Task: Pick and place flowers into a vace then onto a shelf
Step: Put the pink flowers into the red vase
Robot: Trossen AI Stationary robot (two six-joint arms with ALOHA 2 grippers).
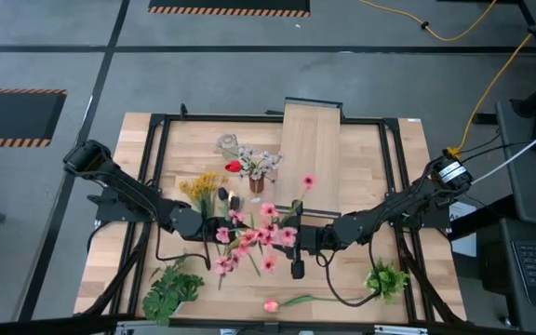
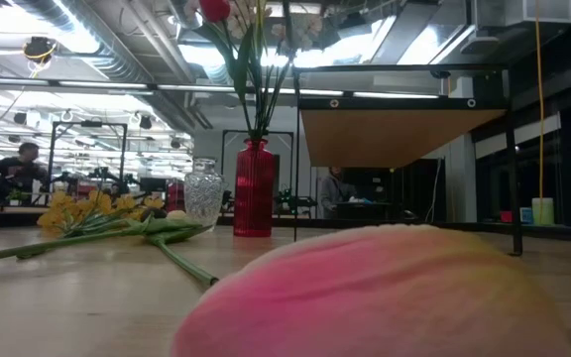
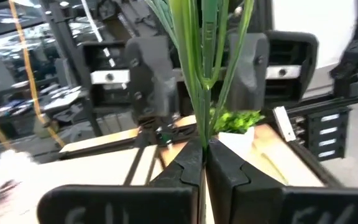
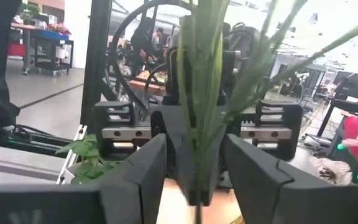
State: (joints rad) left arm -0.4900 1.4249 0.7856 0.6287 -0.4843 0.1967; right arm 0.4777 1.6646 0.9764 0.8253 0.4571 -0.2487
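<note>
Both grippers meet at a pink blossom spray, centre of the table

The left gripper (image 3: pixel 205 163) pinches the spray's (image 1: pixel 254 237) smooth green plastic stems; the right gripper (image 4: pixel 194 171) stands parted around them. A ribbed clear glass vase (image 2: pixel 203 195) sits left of centre, and the light-wood plank shelf (image 1: pixel 310 140) is top centre.

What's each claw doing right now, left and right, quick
Left claw: closed on the pink flower bunch's green stems.
Right claw: open, fingers either side of the same stems.
</note>
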